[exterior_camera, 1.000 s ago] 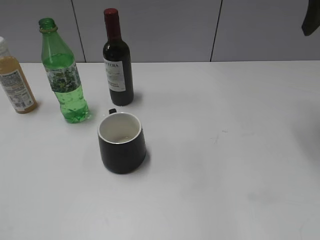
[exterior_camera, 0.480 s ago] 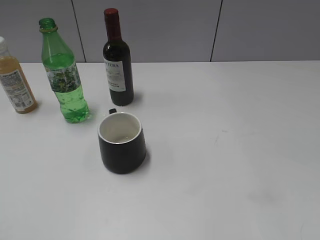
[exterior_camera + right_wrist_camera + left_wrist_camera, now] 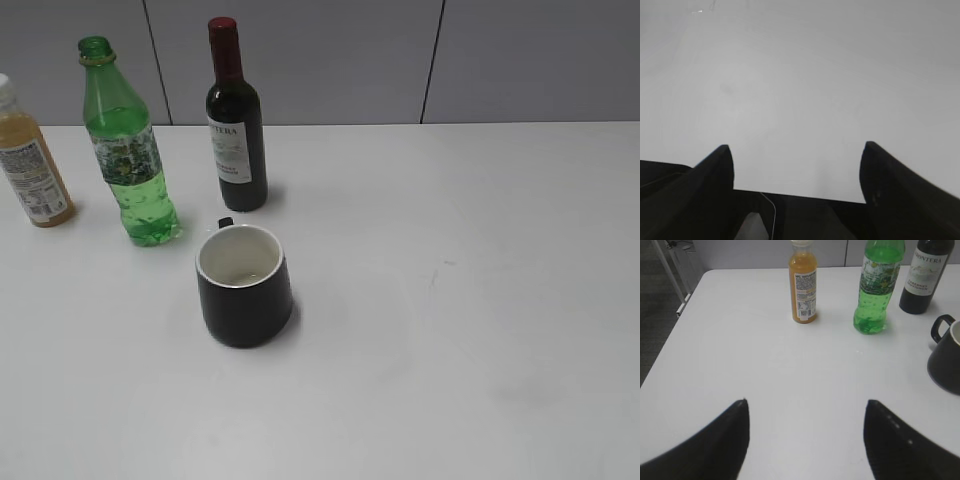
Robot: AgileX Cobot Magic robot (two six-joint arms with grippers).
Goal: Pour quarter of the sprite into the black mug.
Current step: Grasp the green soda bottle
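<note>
Your left gripper (image 3: 805,407) stood wide open with nothing between its dark fingers (image 3: 725,440), hanging over bare white table (image 3: 740,350) at the near left of the scene. Your right gripper (image 3: 796,150) was also spread wide and empty, and its wrist view showed plain table surface and the table's edge beneath it. Neither gripper appeared in the exterior view.

Ahead of your left gripper, the orange juice bottle (image 3: 803,282) stood upright toward the back of the table. Just to its right stood the sprite (image 3: 875,287), a clear-green bottle with a patterned label band; in the exterior view its neck (image 3: 97,50) showed a green cap, and green liquid filled the bumpy lower body. Right of that again was the dark wine bottle (image 3: 925,275) with its white label, its red cap (image 3: 222,25) visible in the exterior view.

The black mug (image 3: 243,285) sat upright in front of the wine bottle and sprite, nearer the camera and apart from both, its white inside facing up. Its small handle (image 3: 940,327) pointed back toward the wine bottle. You had all three bottles and the mug standing free, well apart from either gripper.
</note>
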